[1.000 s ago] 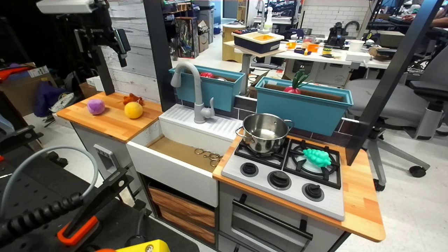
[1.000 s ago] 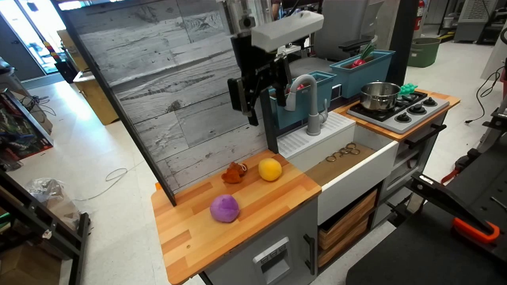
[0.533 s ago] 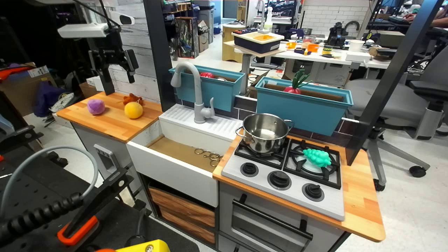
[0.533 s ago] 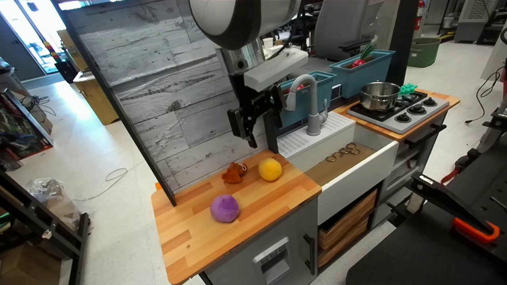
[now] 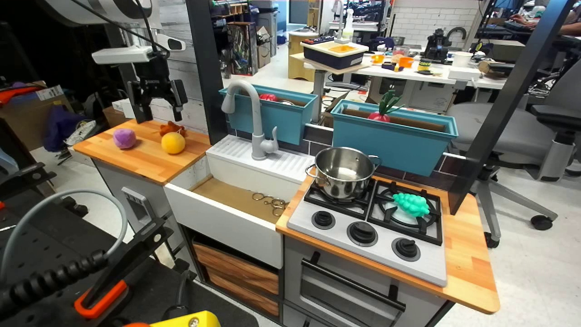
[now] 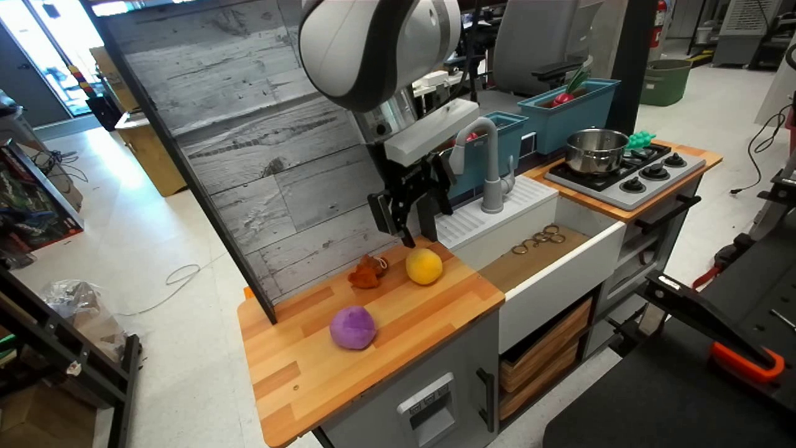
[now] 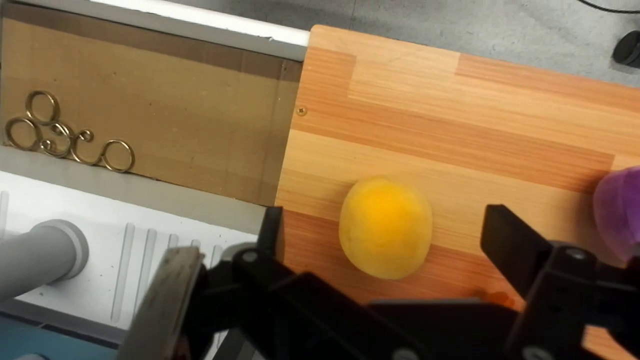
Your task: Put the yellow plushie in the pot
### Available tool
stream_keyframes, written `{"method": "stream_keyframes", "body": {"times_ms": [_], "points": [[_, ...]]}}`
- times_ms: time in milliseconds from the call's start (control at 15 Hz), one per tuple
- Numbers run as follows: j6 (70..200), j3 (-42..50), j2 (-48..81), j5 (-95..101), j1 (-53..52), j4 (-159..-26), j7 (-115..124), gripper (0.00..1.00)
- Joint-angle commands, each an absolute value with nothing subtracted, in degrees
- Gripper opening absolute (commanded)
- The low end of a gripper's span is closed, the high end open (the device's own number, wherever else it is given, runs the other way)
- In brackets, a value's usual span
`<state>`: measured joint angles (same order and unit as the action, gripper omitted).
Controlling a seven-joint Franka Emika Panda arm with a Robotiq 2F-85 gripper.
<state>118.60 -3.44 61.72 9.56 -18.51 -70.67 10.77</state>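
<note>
The yellow plushie [image 5: 173, 143] is a small round ball on the wooden counter left of the sink in an exterior view; it also shows on that counter in an exterior view [image 6: 424, 266] and in the wrist view [image 7: 385, 227]. My gripper [image 5: 162, 114] is open and empty, pointing down above the counter, behind and above the plushie. In the wrist view my gripper [image 7: 384, 217] has its fingers spread on either side of the plushie, touching nothing. The shiny steel pot [image 5: 344, 172] sits on the left burner of the toy stove; it also shows in an exterior view [image 6: 597, 151].
A purple plushie [image 6: 352, 327] and an orange-red item [image 6: 368, 272] lie near the yellow one. A grey faucet [image 5: 257, 122] stands over the white sink [image 5: 222, 227], which holds metal rings. Teal planters [image 5: 392, 136] stand behind. A green toy [image 5: 411, 204] lies on the right burner.
My open gripper has come down towards the counter and, in an exterior view, moved right towards the yellow plushie. The plushies and pot have not moved.
</note>
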Motion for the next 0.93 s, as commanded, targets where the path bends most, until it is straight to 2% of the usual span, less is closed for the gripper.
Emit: {"method": "stream_keyframes", "body": {"times_ms": [0,867], "points": [[114.03,-2.75,66.78,8.87,-19.35,-62.42,10.79,1.00],[107.78,-3.04,78.60,7.89,-19.56,-48.20,10.31,1.00]]}}
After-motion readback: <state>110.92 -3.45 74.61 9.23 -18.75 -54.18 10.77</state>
